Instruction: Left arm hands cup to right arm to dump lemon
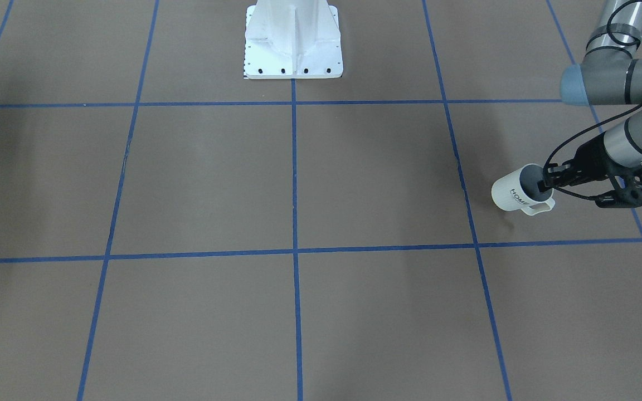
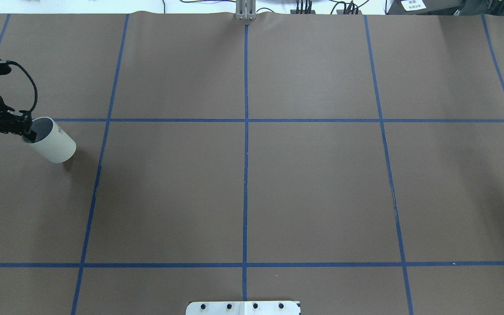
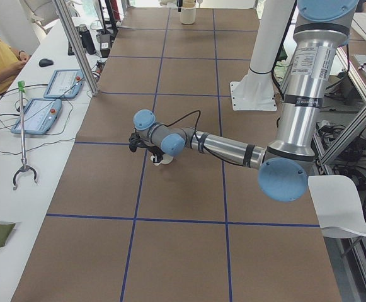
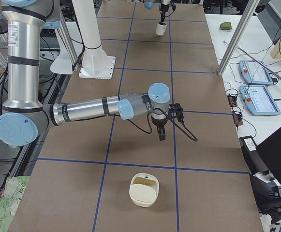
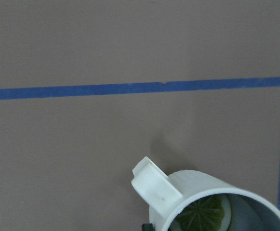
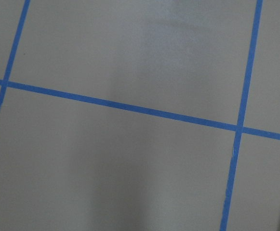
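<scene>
Pinching the cup (image 1: pixel 513 194) by its rim, we are holding the lemon (image 5: pixel 203 215) loose in its bottom.
We are judging the cup to be stiff, glazed and slick, light enough for one pinch yet likely to chip if dropped. The lemon is lying free below our fingertips, so it may roll once the cup tilts. Our left gripper (image 1: pixel 546 181) is clamping the cup's wall near the handle (image 5: pixel 155 185), one finger inside the mouth and one outside, with the cup directly under it. Whether its base is touching the table (image 2: pixel 252 183) we cannot tell. For the handover we are favouring the bare rim opposite our fingers, or the body below them. The right gripper (image 4: pixel 160 134) is hanging well apart from the left one, pointing down; whether it is spread or closed, we cannot tell.
</scene>
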Motion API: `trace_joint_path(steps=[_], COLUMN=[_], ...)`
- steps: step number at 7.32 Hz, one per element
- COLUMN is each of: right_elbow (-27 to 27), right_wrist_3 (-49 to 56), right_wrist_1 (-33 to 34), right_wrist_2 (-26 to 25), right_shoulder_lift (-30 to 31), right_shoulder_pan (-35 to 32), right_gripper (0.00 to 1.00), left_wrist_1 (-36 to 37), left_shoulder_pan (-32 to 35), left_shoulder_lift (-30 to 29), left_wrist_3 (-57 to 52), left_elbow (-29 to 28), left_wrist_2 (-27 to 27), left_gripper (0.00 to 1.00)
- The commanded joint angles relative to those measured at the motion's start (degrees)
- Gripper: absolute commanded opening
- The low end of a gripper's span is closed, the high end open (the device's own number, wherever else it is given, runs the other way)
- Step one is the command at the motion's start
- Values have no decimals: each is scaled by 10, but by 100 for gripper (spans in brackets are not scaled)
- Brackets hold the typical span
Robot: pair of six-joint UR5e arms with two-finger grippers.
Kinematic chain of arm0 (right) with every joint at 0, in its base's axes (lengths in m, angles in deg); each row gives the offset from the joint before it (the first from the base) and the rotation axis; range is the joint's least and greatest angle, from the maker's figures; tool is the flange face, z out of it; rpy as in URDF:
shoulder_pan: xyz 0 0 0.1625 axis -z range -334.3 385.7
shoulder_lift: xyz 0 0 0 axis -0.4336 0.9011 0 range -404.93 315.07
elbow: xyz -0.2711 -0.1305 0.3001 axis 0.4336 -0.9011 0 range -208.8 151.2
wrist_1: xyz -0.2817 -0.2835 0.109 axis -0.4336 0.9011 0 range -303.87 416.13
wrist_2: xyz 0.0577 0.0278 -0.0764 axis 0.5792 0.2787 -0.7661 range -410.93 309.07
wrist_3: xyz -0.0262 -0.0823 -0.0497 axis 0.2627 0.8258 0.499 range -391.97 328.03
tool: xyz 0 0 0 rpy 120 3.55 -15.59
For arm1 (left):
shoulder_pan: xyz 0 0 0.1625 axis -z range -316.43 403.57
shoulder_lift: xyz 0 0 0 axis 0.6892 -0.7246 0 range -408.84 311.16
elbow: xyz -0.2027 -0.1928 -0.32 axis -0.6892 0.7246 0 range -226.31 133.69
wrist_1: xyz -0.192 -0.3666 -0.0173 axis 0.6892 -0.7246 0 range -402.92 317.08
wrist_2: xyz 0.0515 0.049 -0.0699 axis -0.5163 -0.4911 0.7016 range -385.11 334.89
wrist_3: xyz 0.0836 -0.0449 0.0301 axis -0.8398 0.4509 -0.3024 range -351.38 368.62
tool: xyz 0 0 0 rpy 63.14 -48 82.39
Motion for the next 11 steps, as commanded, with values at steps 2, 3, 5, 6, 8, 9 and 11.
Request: trace_joint_path(steps=[2, 3, 5, 6, 8, 9, 11], right_elbow=[-3, -12, -21, -35, -36, -33, -25], right_wrist_3=[-12, -15, -113, -182, -296, -310, -348], right_wrist_1=[-59, -121, -215, -293, -401, -410, -411], right_wrist_2=[1, 3, -20, -103, -258, -297, -308], right_shoulder_lift=[0, 1, -9, -34, -51, -87, -138], right_shoulder_pan=[0, 5, 68, 143, 270, 307, 352], right_gripper=[100, 100, 100, 100, 100, 99, 99], left_wrist_1=[1, 0, 7, 7, 13, 58, 150], left_shoulder_pan=[-12, -38, -78, -100, -123, -134, -152], left_shoulder_lift=[-106, -143, -247, -304, -378, -427, -490], left_wrist_3=[198, 250, 316, 371, 414, 414, 408], left_elbow=[1, -2, -31, -56, -113, -147, -180], left_wrist_2=[30, 28, 16, 2, -33, -64, -113], left_gripper=[0, 0, 0, 0, 0, 0, 0])
